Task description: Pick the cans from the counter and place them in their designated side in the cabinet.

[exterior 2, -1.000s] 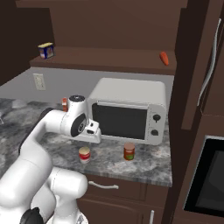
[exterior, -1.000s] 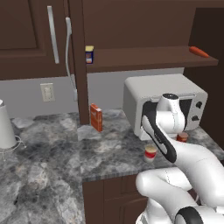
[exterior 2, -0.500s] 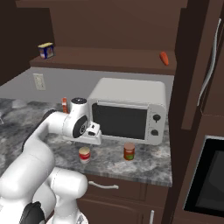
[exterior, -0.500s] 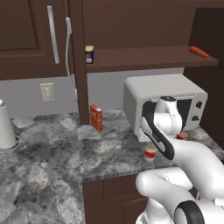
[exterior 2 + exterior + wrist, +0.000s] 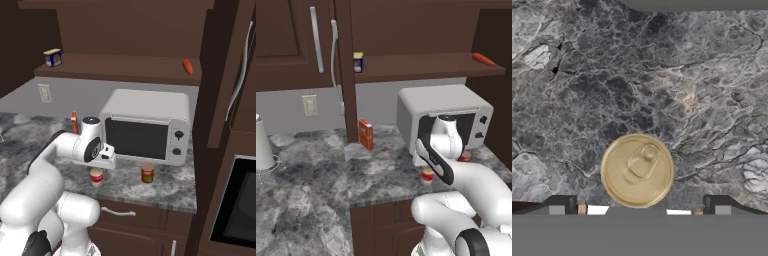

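A red can with a cream-white band (image 5: 97,176) stands on the grey marbled counter (image 5: 45,145) in front of the microwave; it also shows as the banded can (image 5: 427,176). From straight above, its gold lid (image 5: 637,170) lies between the two fingertips. My gripper (image 5: 639,205) hangs open over it, one finger on each side, apart from it; seen from the right, the gripper (image 5: 103,166) sits just above the can. A plain orange-red can (image 5: 147,173) stands a little to the right. The cabinet shelf (image 5: 125,70) runs above.
The white microwave (image 5: 145,130) stands close behind both cans. A flat orange-red box (image 5: 366,134) leans by the cabinet post. On the shelf are a blue-and-yellow container (image 5: 358,62) at the left and a small orange thing (image 5: 187,65) at the right. A white appliance (image 5: 262,147) stands far left.
The hand has sunk slightly toward the banded can. The jaws stay open and both cans stand where they were.
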Motion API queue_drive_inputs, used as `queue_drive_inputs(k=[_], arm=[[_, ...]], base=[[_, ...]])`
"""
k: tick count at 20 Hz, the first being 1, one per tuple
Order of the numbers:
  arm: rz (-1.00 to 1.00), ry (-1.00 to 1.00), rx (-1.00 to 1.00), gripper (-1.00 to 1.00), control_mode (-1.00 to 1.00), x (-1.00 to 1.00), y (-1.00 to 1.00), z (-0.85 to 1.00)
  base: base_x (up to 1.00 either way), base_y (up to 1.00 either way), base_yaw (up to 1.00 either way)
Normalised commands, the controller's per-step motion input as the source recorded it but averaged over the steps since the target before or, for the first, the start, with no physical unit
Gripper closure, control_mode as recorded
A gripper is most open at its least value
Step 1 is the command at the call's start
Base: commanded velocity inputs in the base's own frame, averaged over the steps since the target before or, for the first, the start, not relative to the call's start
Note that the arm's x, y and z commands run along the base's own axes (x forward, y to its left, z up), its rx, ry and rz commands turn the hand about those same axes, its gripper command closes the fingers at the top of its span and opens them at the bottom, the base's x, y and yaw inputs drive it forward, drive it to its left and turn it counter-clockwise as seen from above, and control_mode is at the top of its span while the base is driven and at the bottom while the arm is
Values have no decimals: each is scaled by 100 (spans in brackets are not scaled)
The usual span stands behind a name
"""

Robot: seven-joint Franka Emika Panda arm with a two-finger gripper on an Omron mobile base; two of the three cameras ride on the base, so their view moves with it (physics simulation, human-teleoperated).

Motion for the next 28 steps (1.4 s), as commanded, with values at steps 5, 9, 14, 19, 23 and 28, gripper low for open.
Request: queue_drive_inputs(k=[5,9,14,19,23,28], arm=[[0,0,0,-100,-100,1,2,-19],[0,0,0,-100,-100,2,2,-21],[0,0,0,-100,-100,9,0,-19],[0,0,0,-100,-100,16,0,-16],[0,0,0,-100,-100,18,0,-14],[0,0,0,100,-100,10,1,-20]], base=[[0,0,0],[0,0,0],[0,0,0],[0,0,0],[0,0,0],[0,0,0]])
